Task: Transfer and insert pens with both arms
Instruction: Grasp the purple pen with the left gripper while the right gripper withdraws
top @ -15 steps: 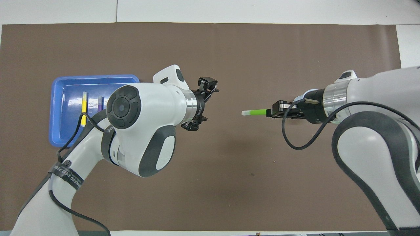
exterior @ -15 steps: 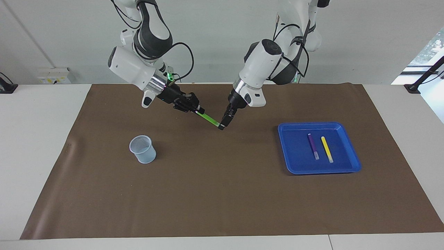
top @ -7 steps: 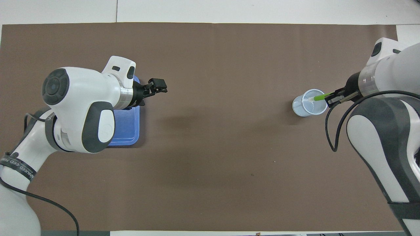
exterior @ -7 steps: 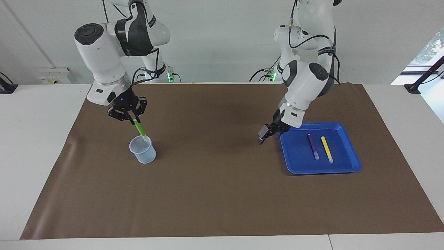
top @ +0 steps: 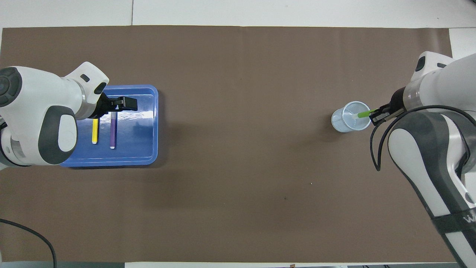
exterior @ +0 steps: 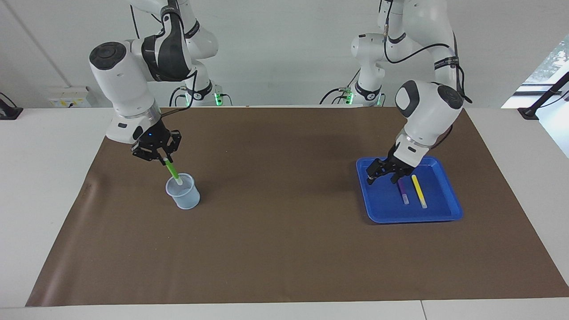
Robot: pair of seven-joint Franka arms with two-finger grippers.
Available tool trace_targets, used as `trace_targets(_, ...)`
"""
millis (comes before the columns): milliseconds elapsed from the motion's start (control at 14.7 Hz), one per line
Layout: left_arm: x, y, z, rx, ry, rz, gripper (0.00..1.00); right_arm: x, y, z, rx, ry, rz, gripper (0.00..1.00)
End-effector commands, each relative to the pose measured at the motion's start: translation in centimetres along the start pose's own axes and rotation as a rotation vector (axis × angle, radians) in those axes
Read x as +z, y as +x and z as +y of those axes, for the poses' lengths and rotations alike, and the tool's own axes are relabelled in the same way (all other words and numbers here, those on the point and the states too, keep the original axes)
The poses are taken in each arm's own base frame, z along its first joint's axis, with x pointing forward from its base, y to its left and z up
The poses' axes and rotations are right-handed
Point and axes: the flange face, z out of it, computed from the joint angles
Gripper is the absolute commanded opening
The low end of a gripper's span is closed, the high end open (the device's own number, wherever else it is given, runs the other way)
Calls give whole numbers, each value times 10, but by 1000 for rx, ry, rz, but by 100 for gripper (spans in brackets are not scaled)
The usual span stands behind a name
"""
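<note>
Pincers first: the right pincer (exterior: 165, 159) is clamped on the upper end of the green pen (exterior: 171, 169), up in the air over the pale mesh cup (exterior: 182, 191). That pen hangs tilted, with its pale whitish tip poking down into the cup's mouth. From overhead you can see the green stick crossing the cup's rim on the right arm's (exterior: 133, 80) side.

Over at the blue tray (exterior: 382, 209) the left pincer (exterior: 382, 173) sits low over the tray with its jaws spread wide, nothing between them. It's above the tray's part away from the robot, right at the purple pen (exterior: 402, 189), and one finger covers that pen's dark top end in the facing view, so I can't tell if it's actually touching it. The yellow pen (exterior: 418, 191) lies flat in the tray just beside the purple one, roughly parallel, on the side away from the cup. The left arm (exterior: 426, 111) bends down to the tray from above.

Tray and cup are well apart on the brown mat (exterior: 284, 249) covering the bench (exterior: 44, 178), tray toward the left arm's end, cup toward the right arm's.
</note>
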Motion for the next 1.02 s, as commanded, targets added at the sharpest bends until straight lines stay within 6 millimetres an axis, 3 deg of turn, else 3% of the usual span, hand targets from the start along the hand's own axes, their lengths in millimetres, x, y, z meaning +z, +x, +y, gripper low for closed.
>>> trace_targets(0,7,-6,-28,95,27,-26,100,21,-10,3,-10,-17,-1,0)
trace_targets(136,19,-5,-45,129,29,-46,100,33,-11,2,-9,-21,8,0)
trace_targets(204,29,-4,-47,140,30,-55,100,41,-13,1,-11,-25,18,8)
trace_targets(272,40,-4,-49,164,53,-73,100,45,-14,0,-12,-29,26,24)
trace_targets(408,59,-4,-54,204,96,-92,100,45,-13,0,-12,-31,30,73)
trace_targets(544,79,-2,-61,200,95,-90,100,43,-12,0,-17,-32,33,95)
trace_targets(612,89,-1,-61,201,94,-90,100,42,-10,1,-20,-32,33,100)
trace_targets(748,96,0,-60,203,92,-82,99,32,-2,-2,-26,-23,34,100)
trace_targets(816,100,0,-62,199,92,-85,89,27,3,-2,-20,-7,28,100)
trace_targets(884,100,0,-60,198,92,-85,56,19,7,-4,-5,27,33,100)
trace_targets(952,99,1,-61,194,92,-80,12,13,10,-9,24,86,49,100)
